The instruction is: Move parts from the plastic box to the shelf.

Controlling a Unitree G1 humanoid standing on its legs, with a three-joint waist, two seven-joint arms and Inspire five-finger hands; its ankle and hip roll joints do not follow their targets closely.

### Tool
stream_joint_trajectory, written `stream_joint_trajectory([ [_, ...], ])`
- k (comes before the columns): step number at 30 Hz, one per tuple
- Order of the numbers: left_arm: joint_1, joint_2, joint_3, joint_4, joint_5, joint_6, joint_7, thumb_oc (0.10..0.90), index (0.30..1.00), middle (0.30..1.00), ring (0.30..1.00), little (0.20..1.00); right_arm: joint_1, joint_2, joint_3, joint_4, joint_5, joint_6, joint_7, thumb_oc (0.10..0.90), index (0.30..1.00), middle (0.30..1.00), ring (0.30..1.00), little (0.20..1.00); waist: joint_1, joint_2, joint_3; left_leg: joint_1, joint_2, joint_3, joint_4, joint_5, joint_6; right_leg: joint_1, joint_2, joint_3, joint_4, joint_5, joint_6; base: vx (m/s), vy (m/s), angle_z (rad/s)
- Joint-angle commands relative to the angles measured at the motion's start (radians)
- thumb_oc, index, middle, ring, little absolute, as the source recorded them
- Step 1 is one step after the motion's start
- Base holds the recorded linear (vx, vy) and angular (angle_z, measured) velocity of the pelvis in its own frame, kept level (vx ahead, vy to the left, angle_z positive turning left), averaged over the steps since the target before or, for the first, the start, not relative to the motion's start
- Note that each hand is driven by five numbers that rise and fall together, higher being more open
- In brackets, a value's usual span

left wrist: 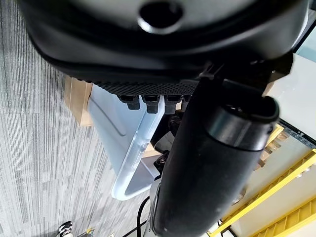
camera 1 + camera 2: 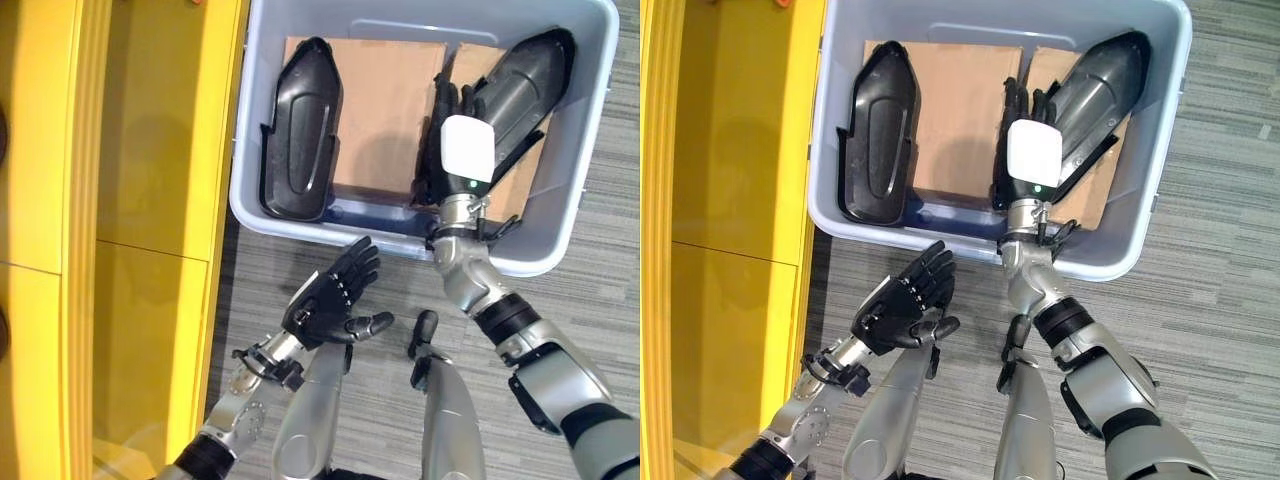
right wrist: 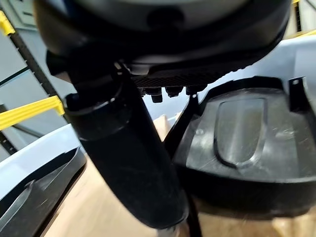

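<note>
On grey carpet beside the yellow shelf (image 2: 150,200), the right hand (image 2: 455,130), fingers straight, is reaching over the pale plastic box (image 2: 590,150) beside the angled black moulded part (image 2: 520,85); the left hand (image 2: 335,295) is hanging open outside.

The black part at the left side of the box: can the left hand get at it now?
Probably yes. The left hand hovers open outside the plastic box, and the left black part lies uncovered beyond the near wall.
</note>
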Motion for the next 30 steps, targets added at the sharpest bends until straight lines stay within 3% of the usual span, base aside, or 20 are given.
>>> stream_joint_trajectory([
  [1, 0.004, 0.004, -0.027, -0.118, -0.012, -0.041, -0.065, 0.9, 1.0, 1.0, 1.0, 1.0, -0.071, -0.022, -0.009, -0.107, 0.053, 0.02, -0.055, 0.9, 1.0, 1.0, 1.0, 1.0, 0.007, 0.03, -0.022, 0.017, -0.034, 0.082, -0.02, -0.052, 0.049, 0.044, 0.027, -0.029, 0.019, -0.007, -0.027, 0.02, -0.03, 0.03],
  [4, 0.006, 0.0, -0.025, -0.124, -0.006, -0.041, -0.06, 0.9, 1.0, 1.0, 1.0, 1.0, -0.037, 0.001, -0.023, -0.08, 0.204, 0.093, -0.139, 0.9, 1.0, 1.0, 1.0, 1.0, 0.004, 0.025, -0.022, 0.013, -0.031, 0.083, -0.02, -0.053, 0.048, 0.042, 0.029, -0.028, 0.018, -0.006, -0.027, 0.0, 0.0, 0.0],
  [10, -0.014, -0.008, -0.039, -0.128, 0.001, -0.048, -0.019, 0.9, 1.0, 1.0, 1.0, 1.0, 0.033, 0.03, -0.082, -0.022, 0.273, 0.051, -0.277, 0.9, 1.0, 1.0, 1.0, 1.0, -0.014, 0.025, -0.022, -0.004, -0.025, 0.09, -0.015, -0.059, 0.05, 0.023, 0.034, -0.019, 0.021, -0.004, -0.025, 0.0, 0.0, 0.0],
  [23, -0.02, -0.021, -0.051, -0.12, 0.008, -0.057, -0.013, 0.9, 1.0, 1.0, 1.0, 1.0, 0.06, 0.02, -0.061, -0.04, 0.159, 0.086, -0.189, 0.9, 1.0, 1.0, 1.0, 1.0, -0.03, 0.026, -0.022, -0.027, -0.026, 0.102, -0.002, -0.062, 0.048, -0.007, 0.032, -0.013, 0.042, -0.012, -0.03, 0.01, 0.002, -0.01],
  [30, -0.027, -0.009, -0.055, -0.108, -0.006, -0.047, -0.028, 0.9, 1.0, 1.0, 1.0, 1.0, -0.021, -0.003, -0.027, 0.041, -0.059, 0.121, -0.126, 0.9, 1.0, 1.0, 1.0, 1.0, -0.012, 0.034, -0.022, -0.038, -0.029, 0.095, 0.009, -0.061, 0.047, -0.014, 0.029, -0.026, 0.058, -0.018, -0.029, 0.0, 0.0, 0.0],
])
